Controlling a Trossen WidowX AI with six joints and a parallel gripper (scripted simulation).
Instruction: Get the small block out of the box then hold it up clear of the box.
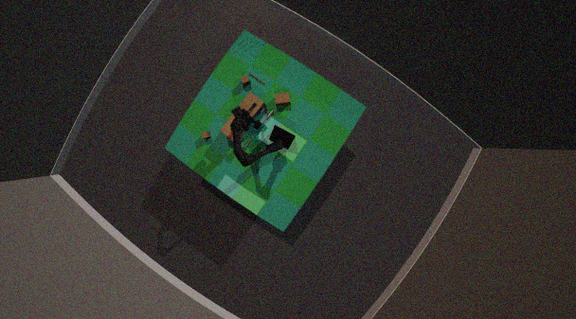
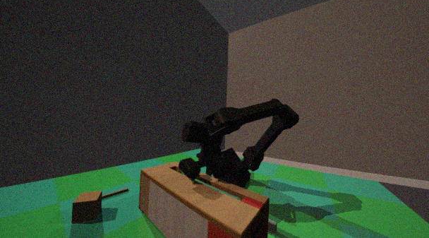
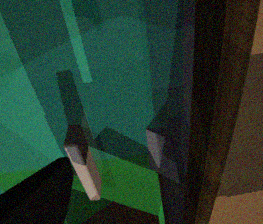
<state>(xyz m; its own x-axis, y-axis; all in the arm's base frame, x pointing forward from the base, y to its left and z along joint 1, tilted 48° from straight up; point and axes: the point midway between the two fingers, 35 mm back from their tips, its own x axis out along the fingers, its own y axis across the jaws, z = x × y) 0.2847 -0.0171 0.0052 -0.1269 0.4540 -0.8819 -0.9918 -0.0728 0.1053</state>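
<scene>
The wooden box (image 1: pixel 252 101) (image 2: pixel 226 203) (image 3: pixel 247 210) stands on the table with a long slot in its top and red patches at one end. My gripper (image 1: pixel 254 123) (image 2: pixel 198 174) is open and empty. It is low, at the slotted top of the box, by its arm side. In the wrist view only the left black finger shows clearly, outside the box; the other cannot be made out. The box's dark side runs down the right of that view. The small block cannot be seen in any view; the box and arm hide the shelf.
A brown block (image 1: pixel 282 98) stands beside the box. Smaller brown blocks (image 1: pixel 244 80) (image 1: pixel 206 134) lie farther off, and a thin stick (image 1: pixel 257 79) (image 2: pixel 114 193) lies behind. Pale bars (image 1: pixel 268 115) (image 3: pixel 84 175) are close to the box on the arm's side.
</scene>
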